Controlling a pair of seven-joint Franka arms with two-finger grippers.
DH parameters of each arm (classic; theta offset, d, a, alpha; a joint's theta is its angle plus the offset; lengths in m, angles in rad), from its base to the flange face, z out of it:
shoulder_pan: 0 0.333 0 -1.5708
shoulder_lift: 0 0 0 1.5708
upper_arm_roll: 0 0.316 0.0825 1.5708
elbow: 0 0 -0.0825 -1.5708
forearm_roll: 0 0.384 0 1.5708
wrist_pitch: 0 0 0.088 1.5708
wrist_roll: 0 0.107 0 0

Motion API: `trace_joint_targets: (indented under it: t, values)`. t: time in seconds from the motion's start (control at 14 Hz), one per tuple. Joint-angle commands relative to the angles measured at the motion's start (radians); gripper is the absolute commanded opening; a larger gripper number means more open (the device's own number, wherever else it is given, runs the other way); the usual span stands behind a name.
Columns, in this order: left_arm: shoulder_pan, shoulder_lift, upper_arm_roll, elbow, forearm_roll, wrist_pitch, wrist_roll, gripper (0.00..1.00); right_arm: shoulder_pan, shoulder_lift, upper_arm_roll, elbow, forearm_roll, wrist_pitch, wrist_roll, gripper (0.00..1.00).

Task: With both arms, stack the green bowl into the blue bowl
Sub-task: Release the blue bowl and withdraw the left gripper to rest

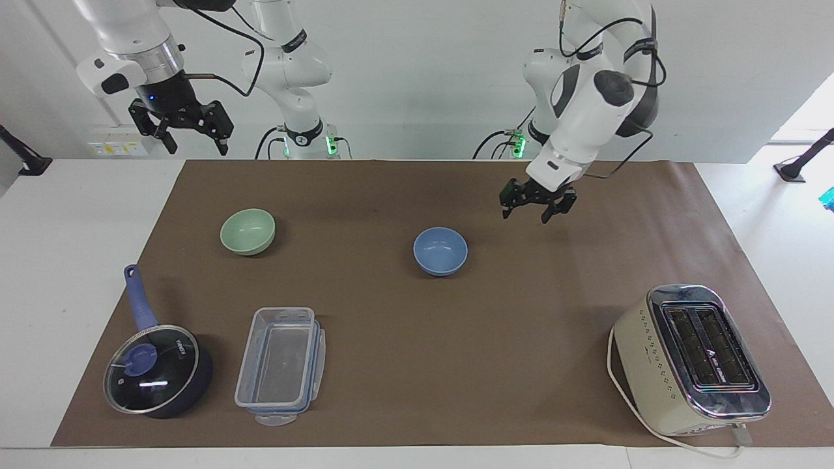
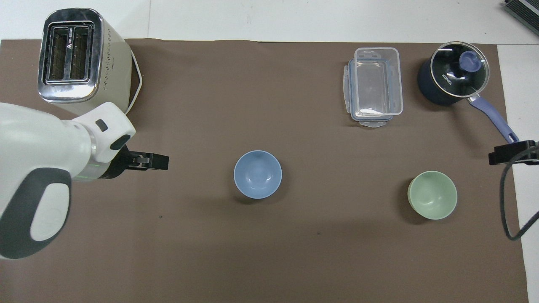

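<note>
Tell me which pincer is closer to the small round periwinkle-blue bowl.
Left. The left pincer hangs open over bare mat beside the small round periwinkle-blue bowl, toward the left arm's end. The right pincer waits, open, high over the table's edge.

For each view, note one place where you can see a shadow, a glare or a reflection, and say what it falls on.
Facing view: a bright streak of glare on the saucepan's glass lid, and a soft shadow on the brown mat beside the green bowl. Overhead view: highlights on the toaster's chrome top, and a faint shadow under the blue bowl.
</note>
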Motion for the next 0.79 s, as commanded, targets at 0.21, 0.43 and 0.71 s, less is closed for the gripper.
trace_joint_targets:
  t: [0.21, 0.43, 0.71]
  values:
    - [0.134, 0.025, -0.011, 0.209, 0.054, -0.175, 0.089, 1.00, -0.006, -0.026, 0.005, -0.032, -0.012, 0.014, -0.016, 1.00]
    - [0.177, 0.028, -0.010, 0.267, 0.056, -0.223, 0.161, 1.00, -0.006, -0.026, 0.005, -0.032, -0.012, 0.014, -0.016, 1.00]
    - [0.194, 0.017, -0.011, 0.278, 0.093, -0.298, 0.216, 1.00, -0.006, -0.026, 0.005, -0.032, -0.011, 0.014, -0.016, 1.00]
